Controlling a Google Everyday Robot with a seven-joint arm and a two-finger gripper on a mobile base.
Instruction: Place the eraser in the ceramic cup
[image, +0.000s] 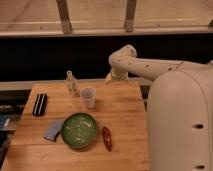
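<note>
1. pincer (111, 78) open, empty, at tabletop (120, 117) far edge, right of ceramic cup (88, 97).
2. eraser (39, 104) lies far left on tabletop, well apart from ceramic cup.
3. ceramic cup upright, just beside bottle (71, 83).

Scene as I see it from the remote console: dim, warm indoor light falling from above. The wooden table (120, 115) glows orange-brown. The white robot body (180, 120) at right is the brightest surface, shading darker toward its lower edge. The green bowl (63, 131) carries small pale glints inside. The dark band (50, 57) behind the table is nearly black. The gripper (112, 76), at the table's far edge, shows pale against it.
</note>
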